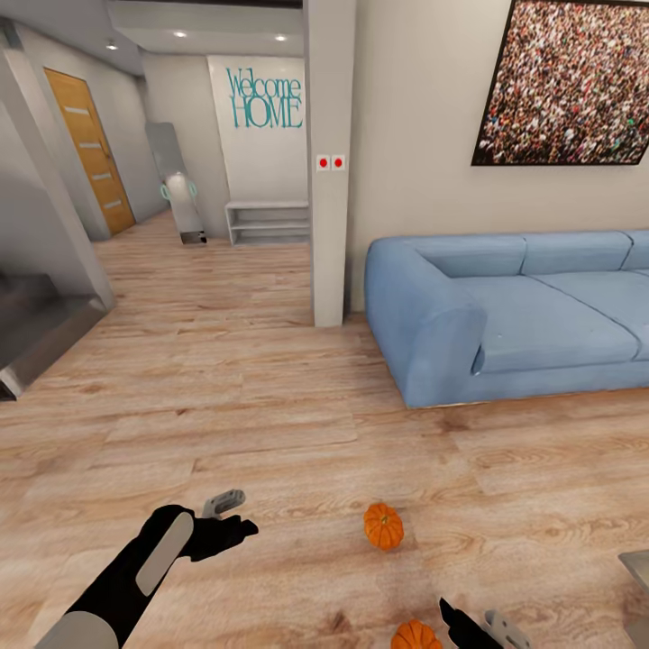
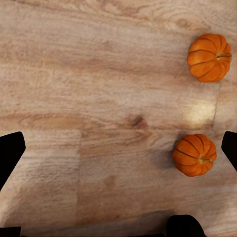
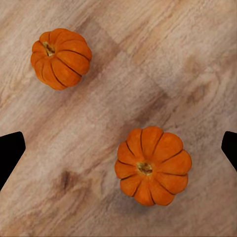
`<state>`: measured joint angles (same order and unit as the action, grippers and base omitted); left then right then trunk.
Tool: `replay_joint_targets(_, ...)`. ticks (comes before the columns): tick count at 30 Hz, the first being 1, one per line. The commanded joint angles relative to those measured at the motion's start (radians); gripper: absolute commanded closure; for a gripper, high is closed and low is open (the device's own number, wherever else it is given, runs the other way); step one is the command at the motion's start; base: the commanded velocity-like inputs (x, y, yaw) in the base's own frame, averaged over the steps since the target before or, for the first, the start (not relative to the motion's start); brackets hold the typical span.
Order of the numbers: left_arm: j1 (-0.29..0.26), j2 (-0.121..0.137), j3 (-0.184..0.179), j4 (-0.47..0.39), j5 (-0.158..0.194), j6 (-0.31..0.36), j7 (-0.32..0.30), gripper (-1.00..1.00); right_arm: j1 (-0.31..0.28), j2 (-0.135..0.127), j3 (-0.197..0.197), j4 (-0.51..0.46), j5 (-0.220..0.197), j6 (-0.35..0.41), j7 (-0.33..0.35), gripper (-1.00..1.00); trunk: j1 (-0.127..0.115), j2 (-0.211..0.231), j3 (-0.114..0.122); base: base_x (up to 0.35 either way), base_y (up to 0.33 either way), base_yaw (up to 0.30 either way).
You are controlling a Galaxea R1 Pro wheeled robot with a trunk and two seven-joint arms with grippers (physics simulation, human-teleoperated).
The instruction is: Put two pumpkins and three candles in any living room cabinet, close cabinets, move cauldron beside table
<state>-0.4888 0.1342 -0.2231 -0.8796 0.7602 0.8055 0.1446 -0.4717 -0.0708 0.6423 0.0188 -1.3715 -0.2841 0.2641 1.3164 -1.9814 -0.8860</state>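
Orange ribbed pumpkins, two, lying on the wood-plank floor (image 1: 270, 397); neither is held.

In the head view the far pumpkin (image 1: 384, 526) sits at about 5 o'clock of centre, and the near pumpkin (image 1: 415, 635) at 6 o'clock, touching the frame edge beside the right gripper (image 1: 487, 628). Left gripper (image 1: 233, 516) hovers at 7 o'clock, well apart from both. Both grippers have fingers spread, empty. Judgement: pumpkins look light, rigid and smooth-skinned, and their roundness invites rolling; take hold across the widest ribs, stem up, not by the stem. No cabinet, candles or cauldron appear. The blue sofa (image 1: 505, 315) stands at 3 o'clock.
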Motion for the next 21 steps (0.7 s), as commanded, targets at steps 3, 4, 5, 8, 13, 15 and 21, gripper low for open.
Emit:
replay_joint_targets(3,-0.001,0.000,-0.003,-0.001,0.011,0.001,0.007,-1.00,-0.001,0.000,0.007,0.001,-0.012,-0.002,0.007,-1.00,0.011,-0.022,-0.010,0.000,0.000,0.000)
replay_joint_targets(4,-0.001,0.000,-0.003,-0.001,0.011,0.001,0.007,-1.00,-0.001,0.001,0.007,0.002,-0.012,-0.002,0.007,-1.00,0.015,-0.029,-0.013,0.000,0.000,0.000)
replay_joint_targets(5,-0.001,0.000,-0.003,-0.001,0.010,0.001,0.006,-1.00,-0.001,0.001,0.007,0.002,-0.012,-0.001,0.007,-1.00,0.019,-0.036,-0.017,0.000,0.000,0.000)
replay_joint_targets(8,-0.001,0.001,-0.004,-0.001,0.010,0.001,0.006,-1.00,-0.001,0.000,0.007,0.002,-0.013,0.000,0.007,-1.00,0.031,-0.057,-0.026,0.000,0.000,0.000)
replay_joint_targets(13,-0.001,0.001,-0.003,-0.001,0.010,0.001,0.006,-1.00,-0.001,0.000,0.007,0.002,-0.012,0.000,0.007,-1.00,0.050,-0.092,-0.042,0.000,0.000,0.000)
replay_joint_targets(15,-0.001,0.001,-0.003,-0.001,0.010,0.001,0.006,-1.00,-0.001,0.000,0.007,0.001,-0.012,0.000,0.008,-1.00,0.057,-0.106,-0.048,0.000,0.000,0.000)
replay_joint_targets(21,-0.001,0.001,-0.003,-0.001,0.010,0.001,0.006,-1.00,-0.001,0.000,0.007,0.002,-0.012,0.001,0.007,-1.00,0.080,-0.148,-0.067,0.000,0.000,0.000)
